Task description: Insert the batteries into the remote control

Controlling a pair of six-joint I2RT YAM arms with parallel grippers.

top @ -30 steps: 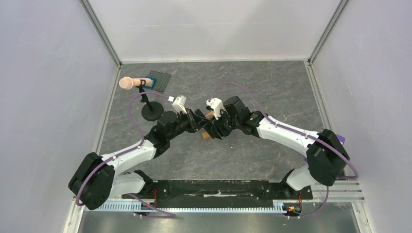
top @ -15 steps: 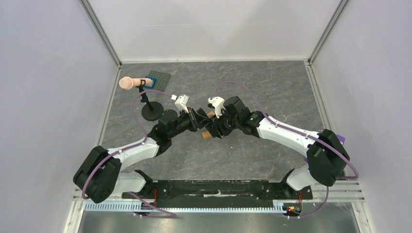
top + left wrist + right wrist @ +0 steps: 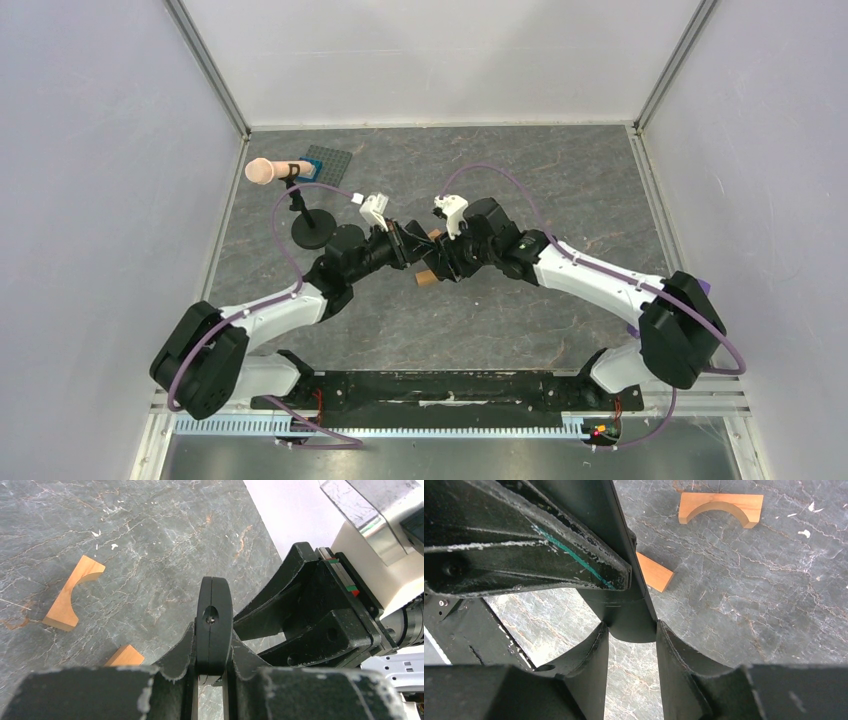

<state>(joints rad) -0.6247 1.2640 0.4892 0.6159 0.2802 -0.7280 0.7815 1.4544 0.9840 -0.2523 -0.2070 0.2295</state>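
The remote control point(image 3: 214, 605) is a slim black bar held off the table between both grippers. In the left wrist view I see it end-on, with a centre seam and a small hole, and my left gripper point(image 3: 213, 642) is shut on its sides. In the right wrist view its rounded end point(image 3: 630, 622) sits between the fingers of my right gripper point(image 3: 631, 637), which is shut on it. In the top view the grippers, left point(image 3: 403, 245) and right point(image 3: 443, 256), meet at the table's middle and hide the remote. No batteries are in view.
A wooden arch block point(image 3: 720, 507) and a small wooden block point(image 3: 654, 572) lie on the grey table below the grippers; both show in part in the top view point(image 3: 427, 279). A black stand point(image 3: 313, 235) with a pink cylinder point(image 3: 260, 171) and a grey studded plate point(image 3: 326, 165) stand at the back left.
Both grippers have stayed together on the remote and shifted slightly toward the back. The left arm's base link turned a little early on.
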